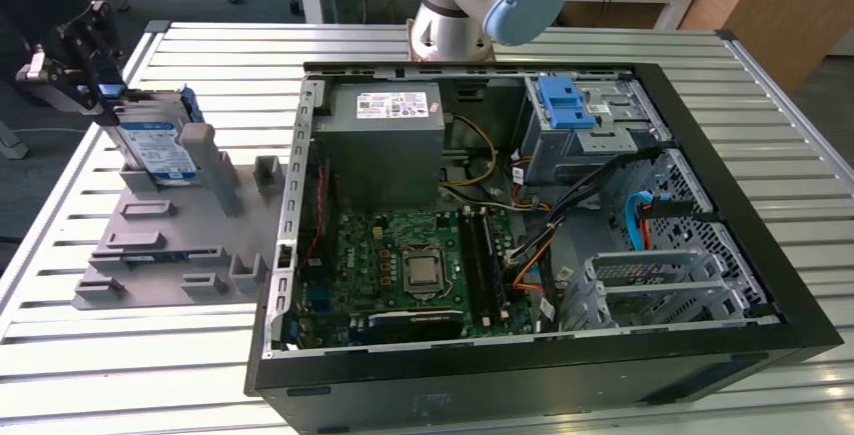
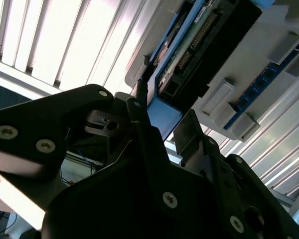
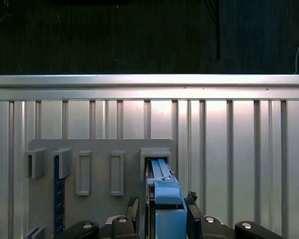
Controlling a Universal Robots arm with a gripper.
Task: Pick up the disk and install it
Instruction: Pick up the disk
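The disk (image 1: 154, 145), a flat rectangular silver-metal hard drive, stands upright on its short end in a slot of the grey holder plate (image 1: 160, 255), at about ten o'clock in the exterior view and at nine o'clock from the open computer case (image 1: 534, 395), well apart from it. Its blue-and-white label faces roughly six o'clock; blue plastic rails (image 1: 191, 105) run along its long sides. In the first wrist view the disk (image 3: 165, 199) appears edge-on, its blue rail uppermost. In the second wrist view the disk (image 2: 209, 50) shows its connector end.
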